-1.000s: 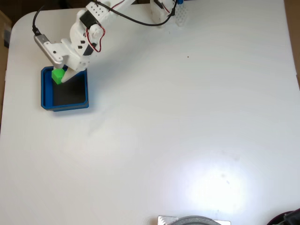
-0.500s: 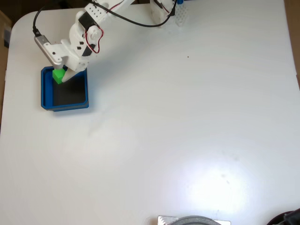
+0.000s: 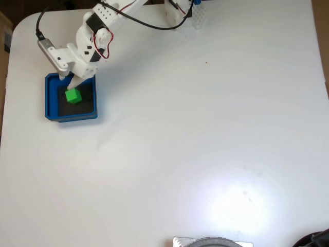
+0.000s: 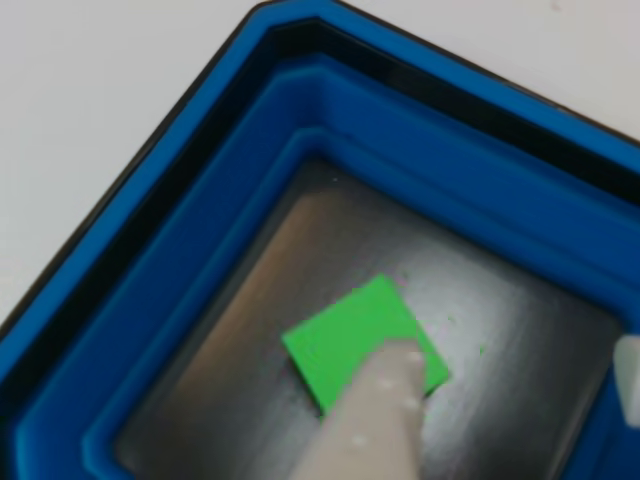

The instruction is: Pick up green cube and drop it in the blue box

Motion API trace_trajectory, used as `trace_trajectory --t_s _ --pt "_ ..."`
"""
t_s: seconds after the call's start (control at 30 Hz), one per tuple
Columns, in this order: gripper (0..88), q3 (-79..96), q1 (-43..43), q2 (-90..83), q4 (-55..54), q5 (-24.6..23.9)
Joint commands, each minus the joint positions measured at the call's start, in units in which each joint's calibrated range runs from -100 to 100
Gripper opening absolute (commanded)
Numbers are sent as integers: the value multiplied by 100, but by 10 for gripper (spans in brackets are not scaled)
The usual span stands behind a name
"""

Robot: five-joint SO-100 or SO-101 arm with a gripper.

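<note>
Green cube (image 3: 73,96) lies on the box (image 3: 51,98) floor — drop looks done. Gripper (image 3: 68,84) hangs just above it, fingers parted, holding nothing. You lift straight up — avoid nudging the walls.

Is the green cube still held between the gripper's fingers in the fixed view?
No: the green cube lies on the dark floor of the blue box, below the open gripper.
</note>
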Motion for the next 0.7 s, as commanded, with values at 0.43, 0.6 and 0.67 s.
trace_trajectory --t_s 0.43,0.6,0.67 --pt "141 -327 -71 -350 -141 -15" --pt "141 -273 -63 -701 -125 15" --pt "141 -220 -71 -893 -117 20"
